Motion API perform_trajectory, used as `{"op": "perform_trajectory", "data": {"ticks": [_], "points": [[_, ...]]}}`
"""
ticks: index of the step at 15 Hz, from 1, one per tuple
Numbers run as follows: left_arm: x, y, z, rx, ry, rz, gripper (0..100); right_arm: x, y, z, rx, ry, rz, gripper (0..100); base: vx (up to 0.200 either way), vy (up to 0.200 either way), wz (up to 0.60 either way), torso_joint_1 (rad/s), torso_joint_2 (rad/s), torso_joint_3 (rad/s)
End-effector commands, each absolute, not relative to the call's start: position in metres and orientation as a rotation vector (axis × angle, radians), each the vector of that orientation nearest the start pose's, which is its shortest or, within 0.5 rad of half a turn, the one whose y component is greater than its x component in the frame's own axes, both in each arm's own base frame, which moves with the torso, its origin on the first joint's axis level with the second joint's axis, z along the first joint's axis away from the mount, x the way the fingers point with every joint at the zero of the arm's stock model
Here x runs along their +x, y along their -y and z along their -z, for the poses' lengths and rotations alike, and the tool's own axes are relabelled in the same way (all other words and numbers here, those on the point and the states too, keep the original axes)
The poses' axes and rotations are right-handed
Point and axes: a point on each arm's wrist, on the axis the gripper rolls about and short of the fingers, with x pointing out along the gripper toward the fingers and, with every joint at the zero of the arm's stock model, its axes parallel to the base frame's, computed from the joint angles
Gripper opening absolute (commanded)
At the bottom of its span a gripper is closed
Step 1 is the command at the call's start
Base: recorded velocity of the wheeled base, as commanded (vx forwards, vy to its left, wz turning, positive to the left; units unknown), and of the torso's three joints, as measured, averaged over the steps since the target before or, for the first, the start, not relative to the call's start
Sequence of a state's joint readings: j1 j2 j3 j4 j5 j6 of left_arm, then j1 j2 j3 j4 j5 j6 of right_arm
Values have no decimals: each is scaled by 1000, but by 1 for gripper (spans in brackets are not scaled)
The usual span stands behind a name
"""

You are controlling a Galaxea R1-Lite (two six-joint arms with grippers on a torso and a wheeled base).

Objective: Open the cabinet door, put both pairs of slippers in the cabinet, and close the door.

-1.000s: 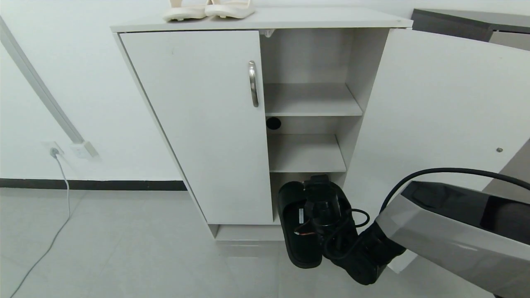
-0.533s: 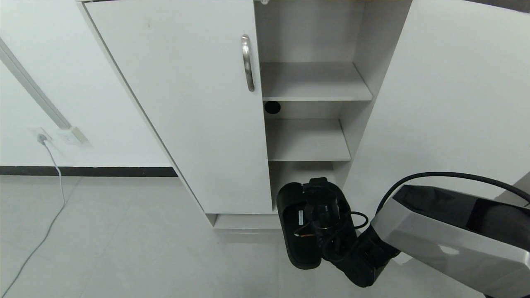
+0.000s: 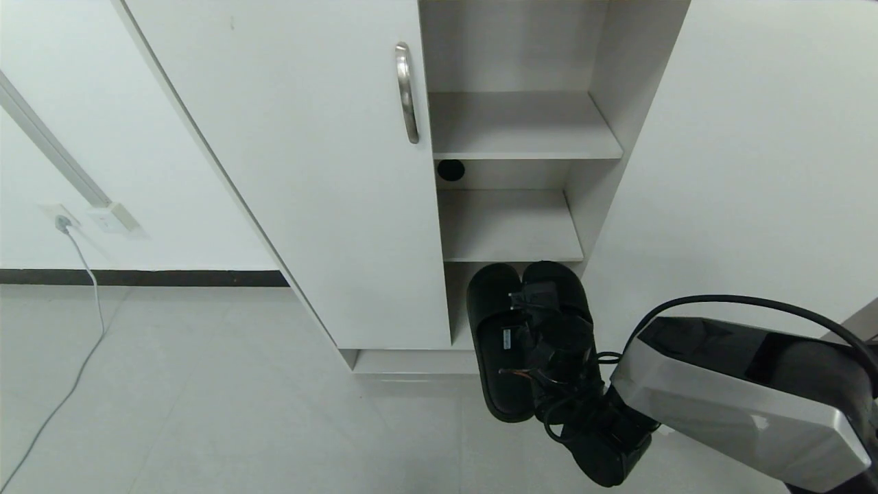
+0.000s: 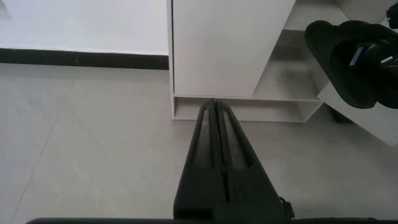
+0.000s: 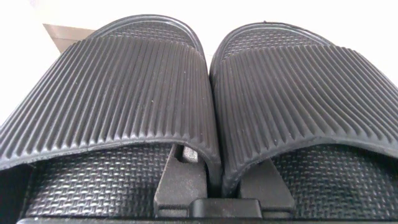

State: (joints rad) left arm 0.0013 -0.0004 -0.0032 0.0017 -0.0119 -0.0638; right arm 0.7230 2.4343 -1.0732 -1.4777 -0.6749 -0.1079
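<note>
A pair of black slippers (image 3: 511, 329) hangs side by side with my right gripper (image 3: 549, 329) shut on their inner walls. Their toes point into the cabinet's bottom compartment (image 3: 458, 302), just under the lower shelf (image 3: 507, 226). In the right wrist view the ribbed straps of the black slippers (image 5: 124, 87) arch over the right gripper (image 5: 214, 171), which pinches the two inner edges together. The cabinet's left door (image 3: 309, 171) is closed and its right door (image 3: 741, 151) stands wide open. My left gripper (image 4: 216, 112) is shut on nothing, low over the floor before the cabinet base (image 4: 236, 107).
A metal handle (image 3: 406, 92) sits on the closed door. Two bare shelves are above the bottom compartment, with a round hole (image 3: 451, 169) in the back panel. A wall socket and trailing cable (image 3: 68, 237) lie to the left. Grey tiled floor (image 3: 206, 412) spreads in front.
The head camera has tilted down and the cabinet top has left the picture. My right gripper has raised and turned the black slippers, their toes now at the bottom compartment's mouth.
</note>
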Motion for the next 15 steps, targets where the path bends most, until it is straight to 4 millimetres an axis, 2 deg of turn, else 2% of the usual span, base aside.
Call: {"op": "perform_trajectory", "data": {"ticks": [1, 6, 8, 15], "points": [[-23, 0, -76, -64, 1, 11, 0, 336, -277, -48, -38, 87, -43, 0, 0, 0, 0, 0, 0, 0], [-23, 0, -76, -64, 1, 11, 0, 330, -278, -71, -10, 125, -53, 0, 0, 0, 0, 0, 0, 0], [-23, 0, -76, -64, 1, 11, 0, 328, -276, -69, -18, 115, -53, 0, 0, 0, 0, 0, 0, 0], [-23, 0, -76, -64, 0, 11, 0, 328, -276, -68, -28, 110, -53, 0, 200, 0, 0, 2, 4, 4]]}}
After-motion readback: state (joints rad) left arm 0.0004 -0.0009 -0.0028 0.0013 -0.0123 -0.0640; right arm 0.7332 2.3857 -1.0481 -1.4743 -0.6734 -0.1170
